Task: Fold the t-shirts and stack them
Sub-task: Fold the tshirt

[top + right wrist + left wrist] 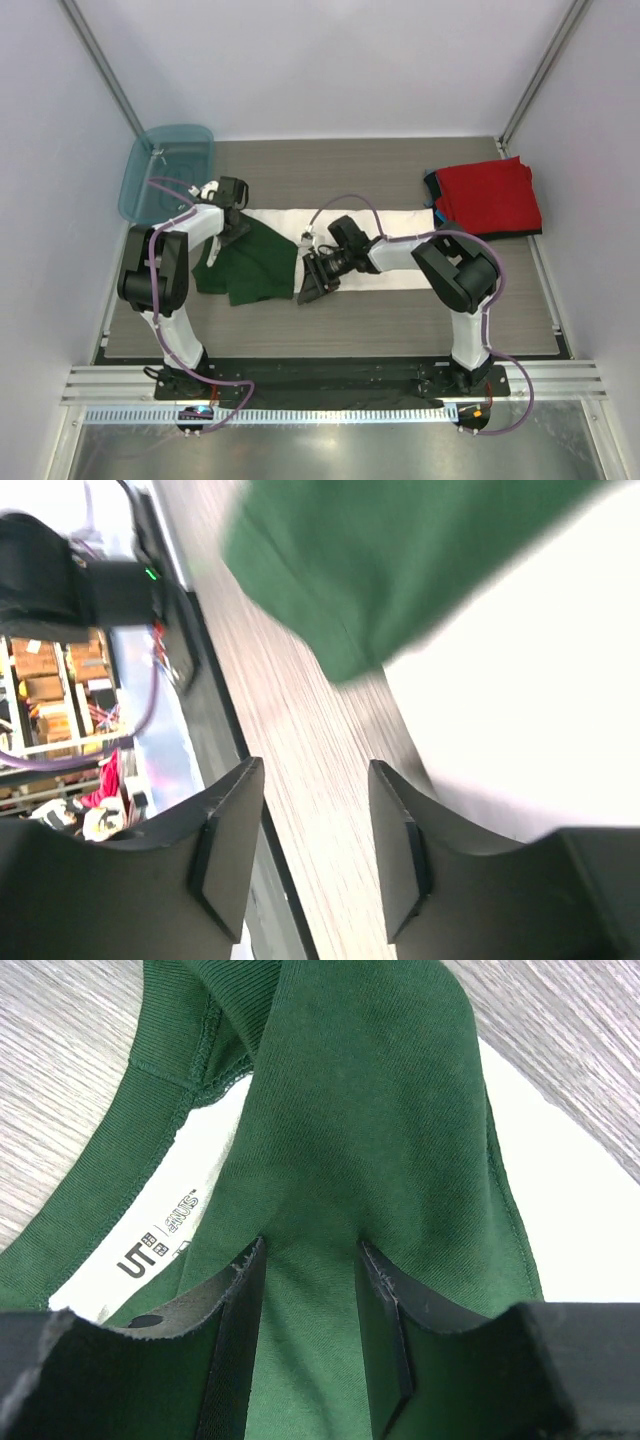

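The white t-shirt [395, 262] with dark green sleeves lies across the middle of the table, folded into a long strip. My left gripper [230, 228] is at its left end, part open over the green sleeve [340, 1110], which runs over the green collar [150, 1090] and its label [160, 1242]. My right gripper [308, 285] is open and empty, low over bare table at the shirt's near edge, beside the green sleeve [400, 550] and white cloth [540, 680]. Folded red, dark and blue t-shirts [487, 195] are stacked at the back right.
A teal plastic tub [165, 170] stands at the back left corner, just behind the left arm. The table's black front edge [215, 710] lies close to the right gripper. White walls enclose the table on three sides.
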`<state>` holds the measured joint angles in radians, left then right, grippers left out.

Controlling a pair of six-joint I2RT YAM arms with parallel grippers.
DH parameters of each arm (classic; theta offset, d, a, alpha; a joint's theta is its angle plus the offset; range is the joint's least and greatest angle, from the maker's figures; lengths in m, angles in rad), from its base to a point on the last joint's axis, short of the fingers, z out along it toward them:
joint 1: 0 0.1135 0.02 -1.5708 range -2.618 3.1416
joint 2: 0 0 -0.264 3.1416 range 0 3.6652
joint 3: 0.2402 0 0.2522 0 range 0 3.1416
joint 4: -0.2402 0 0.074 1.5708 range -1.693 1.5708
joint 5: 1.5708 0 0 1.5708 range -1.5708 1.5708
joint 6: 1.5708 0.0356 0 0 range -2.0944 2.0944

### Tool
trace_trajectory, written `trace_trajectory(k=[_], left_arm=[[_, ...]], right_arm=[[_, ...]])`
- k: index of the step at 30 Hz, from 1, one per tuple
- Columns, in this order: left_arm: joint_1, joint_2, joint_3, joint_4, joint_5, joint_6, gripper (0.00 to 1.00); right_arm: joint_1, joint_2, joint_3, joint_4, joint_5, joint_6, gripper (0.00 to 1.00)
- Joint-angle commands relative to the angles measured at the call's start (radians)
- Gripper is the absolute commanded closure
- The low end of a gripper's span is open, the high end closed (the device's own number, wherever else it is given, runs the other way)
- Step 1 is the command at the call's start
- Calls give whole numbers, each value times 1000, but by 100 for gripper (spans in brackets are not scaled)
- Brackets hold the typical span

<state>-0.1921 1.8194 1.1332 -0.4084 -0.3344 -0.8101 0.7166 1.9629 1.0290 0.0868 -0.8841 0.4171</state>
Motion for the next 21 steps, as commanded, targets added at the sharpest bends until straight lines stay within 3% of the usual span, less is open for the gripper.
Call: trace_trajectory(k=[1, 9, 16, 21], left_arm=[[14, 26, -1, -27, -35, 6, 58], [13, -5, -3, -33, -31, 25, 58], [-32, -169, -72, -35, 3, 25, 55], [-32, -319, -142, -118, -20, -49, 54]], right_arm=[[11, -82, -29, -28, 28, -38, 47], [12, -114, 57, 43, 50, 82, 47], [23, -35, 102, 253, 126, 305, 67], [30, 75, 92, 404, 125, 408, 74]])
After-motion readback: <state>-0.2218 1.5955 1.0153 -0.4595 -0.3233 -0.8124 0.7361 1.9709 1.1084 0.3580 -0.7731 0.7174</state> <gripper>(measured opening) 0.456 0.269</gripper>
